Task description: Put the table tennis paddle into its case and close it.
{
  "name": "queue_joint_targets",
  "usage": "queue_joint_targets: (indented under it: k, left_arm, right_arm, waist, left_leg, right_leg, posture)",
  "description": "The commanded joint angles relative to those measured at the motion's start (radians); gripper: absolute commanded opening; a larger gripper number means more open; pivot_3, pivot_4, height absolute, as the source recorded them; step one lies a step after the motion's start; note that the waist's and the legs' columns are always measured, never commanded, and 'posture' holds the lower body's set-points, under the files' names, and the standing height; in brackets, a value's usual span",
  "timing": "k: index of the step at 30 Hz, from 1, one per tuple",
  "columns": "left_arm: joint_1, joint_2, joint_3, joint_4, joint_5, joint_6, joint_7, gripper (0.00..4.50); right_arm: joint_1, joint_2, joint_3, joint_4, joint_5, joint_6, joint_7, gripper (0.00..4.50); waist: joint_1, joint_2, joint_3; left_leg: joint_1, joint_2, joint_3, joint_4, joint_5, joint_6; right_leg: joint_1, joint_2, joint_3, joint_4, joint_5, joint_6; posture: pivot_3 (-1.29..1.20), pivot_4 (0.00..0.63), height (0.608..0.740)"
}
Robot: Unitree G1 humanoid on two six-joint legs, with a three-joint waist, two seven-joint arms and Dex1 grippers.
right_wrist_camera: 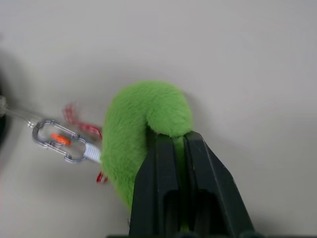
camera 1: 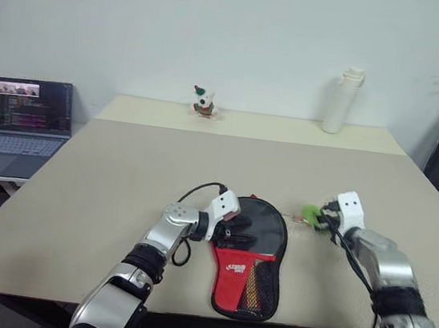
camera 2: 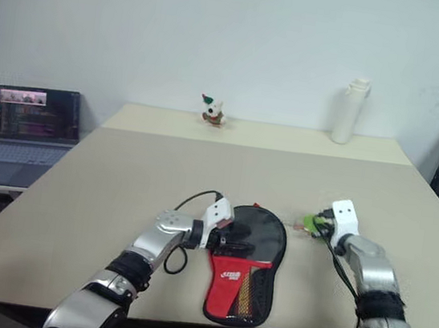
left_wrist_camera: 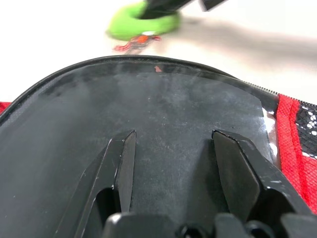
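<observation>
- A laptop (camera 1: 29,119) sits open on a low surface off the left edge of the beige tabletop (camera 1: 121,175), well apart from the work.
- At the far edge of the tabletop stands a small figurine (camera 1: 204,103); farther right along that edge stands a white bottle (camera 1: 341,100), upright.
- The left claw (camera 1: 231,232) reaches in from the left and rests on the round black upper part of the case (camera 1: 264,226) — in the left wrist view its two fingers (left_wrist_camera: 121,163) lie spread apart on the dark surface, with nothing pinched between them.
- The case lies flat near the front edge of the tabletop, round black end away from the robot and red lower part with white logo and mesh pocket toward it.
- The table tennis paddle cannot be made out on its own; it is possibly inside the case, though the views do not settle that.
- Just right of the case, the green ring pull (right_wrist_camera: 143,129) is held in the right claw, joined to a small metal clip (right_wrist_camera: 57,140).
- The right claw (right_wrist_camera: 181,148) is pinched tight on the green ring pull — its fingers are pressed together on the fuzzy loop.
</observation>
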Motion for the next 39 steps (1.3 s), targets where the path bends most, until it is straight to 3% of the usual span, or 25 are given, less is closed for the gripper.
queue_joint_targets:
  k: [1,4,10,14,25,34,39]
  left_arm:
    - [0.004,-0.013,-0.031,0.07,0.033,0.0,0.019,2.65]
    - [-0.007,-0.027,-0.032,0.092,0.034,-0.009,0.032,2.65]
    - [-0.017,-0.075,-0.041,0.111,0.035,-0.009,0.049,2.65]
    - [-0.017,-0.084,-0.045,0.117,0.039,-0.013,0.056,2.65]
    - [-0.012,-0.096,-0.056,0.126,0.048,-0.013,0.077,2.65]
    - [-0.007,-0.091,-0.06,0.121,0.052,-0.011,0.093,2.65]
    - [-0.001,-0.087,-0.059,0.112,0.05,-0.01,0.095,2.65]
  right_arm:
    - [0.131,-0.063,-0.058,-0.277,0.031,0.144,0.0,0.01]
    - [0.226,-0.08,-0.066,-0.433,0.054,0.223,-0.003,0.01]
    - [0.545,-0.103,-0.096,-0.931,0.172,0.46,0.023,0.01]
    - [0.668,-0.124,-0.153,-1.087,0.263,0.577,0.059,0.01]
    - [0.864,-0.231,-0.247,-1.225,0.517,0.645,0.233,0.01]
    - [0.801,-0.203,-0.131,-1.177,0.515,0.603,0.134,0.01]
    - [0.762,-0.218,-0.165,-1.147,0.545,0.604,0.137,0.01]
  waist:
    - [0.007,0.0,-0.001]
    - [0.01,0.001,-0.002]
    - [0.03,0.002,-0.004]
    - [0.029,0.001,-0.005]
    - [0.034,0.0,-0.005]
    - [0.031,-0.001,-0.006]
    - [0.03,-0.001,-0.006]
  left_leg:
    - [0.0,0.0,0.0,0.0,0.0,0.0]
    - [0.0,-0.001,0.0,0.001,0.0,0.0]
    - [-0.001,-0.001,-0.001,0.001,0.0,0.0]
    - [0.0,-0.001,-0.001,0.002,0.0,0.0]
    - [0.002,-0.003,-0.008,0.001,-0.001,0.0]
    - [0.004,-0.003,-0.014,0.001,-0.002,0.0]
    - [0.005,-0.003,-0.014,0.001,-0.002,0.0]
  right_leg:
    - [0.0,0.0,0.0,0.0,0.0,0.0]
    - [0.001,0.0,0.0,-0.001,0.0,0.001]
    - [0.001,0.001,-0.001,-0.002,-0.002,0.002]
    - [0.002,0.0,-0.001,-0.003,-0.002,0.003]
    - [0.009,-0.005,-0.006,-0.006,-0.005,0.006]
    - [0.011,-0.006,-0.008,-0.006,-0.006,0.006]
    - [0.012,-0.006,-0.008,-0.006,-0.006,0.006]
  posture:
    - [0.0,0.15,0.74]
    - [0.0,0.15,0.74]
    - [0.0,0.15,0.74]
    - [0.0,0.15,0.74]
    - [0.0,0.15,0.74]
    - [0.0,0.15,0.74]
    - [0.0,0.15,0.74]
